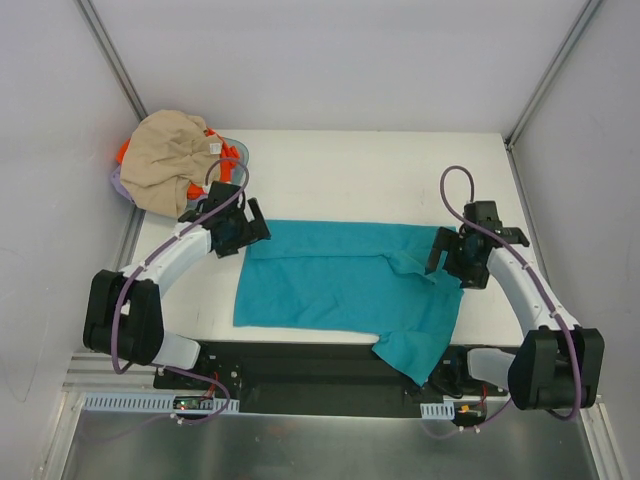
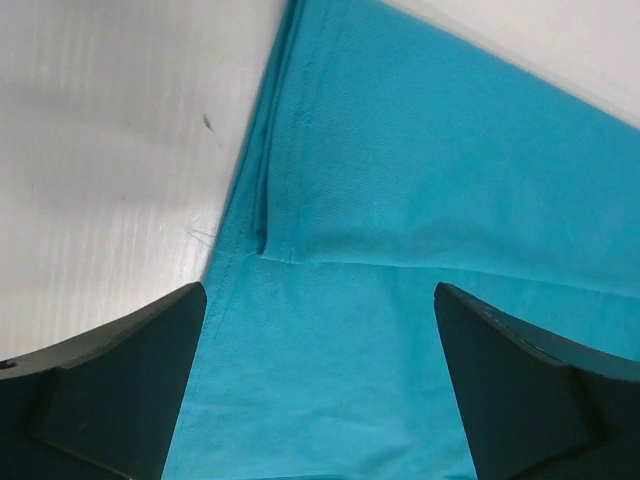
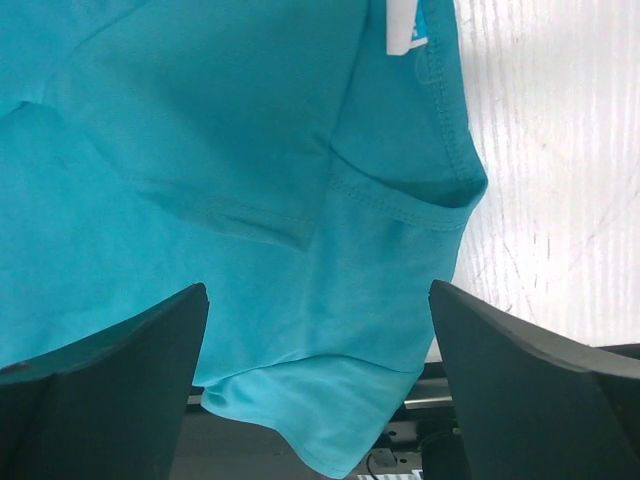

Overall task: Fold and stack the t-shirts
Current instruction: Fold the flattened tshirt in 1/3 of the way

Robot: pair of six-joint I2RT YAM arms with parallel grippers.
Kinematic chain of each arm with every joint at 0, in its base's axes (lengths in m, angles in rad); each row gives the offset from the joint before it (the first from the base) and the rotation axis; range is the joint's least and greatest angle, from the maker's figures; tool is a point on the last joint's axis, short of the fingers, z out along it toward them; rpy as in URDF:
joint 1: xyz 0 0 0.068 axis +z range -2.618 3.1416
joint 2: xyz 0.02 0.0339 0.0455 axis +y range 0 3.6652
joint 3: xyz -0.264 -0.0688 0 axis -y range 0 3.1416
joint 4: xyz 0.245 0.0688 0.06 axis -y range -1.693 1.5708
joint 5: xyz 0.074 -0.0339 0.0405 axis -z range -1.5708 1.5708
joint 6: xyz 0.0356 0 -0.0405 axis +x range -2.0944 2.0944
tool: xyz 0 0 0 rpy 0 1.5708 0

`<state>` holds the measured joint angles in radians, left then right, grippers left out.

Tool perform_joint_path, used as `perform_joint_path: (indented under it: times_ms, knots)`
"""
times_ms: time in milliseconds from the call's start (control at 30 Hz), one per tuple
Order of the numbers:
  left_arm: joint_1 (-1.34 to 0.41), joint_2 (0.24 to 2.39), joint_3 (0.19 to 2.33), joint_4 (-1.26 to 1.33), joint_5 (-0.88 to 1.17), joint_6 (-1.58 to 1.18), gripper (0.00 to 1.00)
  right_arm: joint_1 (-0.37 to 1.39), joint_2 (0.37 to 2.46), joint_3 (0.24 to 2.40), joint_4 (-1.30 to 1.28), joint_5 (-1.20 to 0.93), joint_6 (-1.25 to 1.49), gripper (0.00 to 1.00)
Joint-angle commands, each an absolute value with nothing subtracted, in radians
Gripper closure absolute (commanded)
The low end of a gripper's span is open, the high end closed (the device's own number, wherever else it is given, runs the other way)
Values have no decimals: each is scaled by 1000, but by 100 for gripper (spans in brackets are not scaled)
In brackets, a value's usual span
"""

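Lying flat across the middle of the white desk (image 1: 350, 170), the teal-blue t-shirt (image 1: 330, 285) is spreading from left to right between the two arms, with one layer doubled over another and its near right corner drooping over the desk's near edge. The left claw (image 1: 240, 228) is hovering over the shirt's far left corner with its jaws standing wide apart and gripping nothing; in the left wrist view its dark fingers (image 2: 120, 390) are framing a folded hem and a strip of bare desk beside it. The right claw (image 1: 450, 258) is hanging over the shirt's right end, likewise spread wide and holding nothing, its fingers (image 3: 100, 390) straddling a sleeve seam while a small white label (image 3: 400, 30) is showing at the cloth's far edge. Neither claw's fingertips are touching the cloth. At the far left corner of the desk, the beige t-shirt (image 1: 170, 160) is sitting in a crumpled heap on top of the orange t-shirt (image 1: 124, 152), both resting in the lavender basket (image 1: 117, 186), well apart from the right arm and just beyond the left claw.
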<state>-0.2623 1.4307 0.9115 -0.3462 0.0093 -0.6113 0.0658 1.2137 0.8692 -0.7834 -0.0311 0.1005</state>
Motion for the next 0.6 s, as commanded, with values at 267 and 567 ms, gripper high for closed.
perform_joint_path:
  times_ms: [267, 567]
  knots:
    - [-287, 1456, 1011, -357, 126, -587, 1, 320, 1236, 1025, -660, -210, -18, 4]
    - [-287, 1422, 930, -357, 104, -588, 1, 483, 1555, 1127, -618, -226, -17, 12]
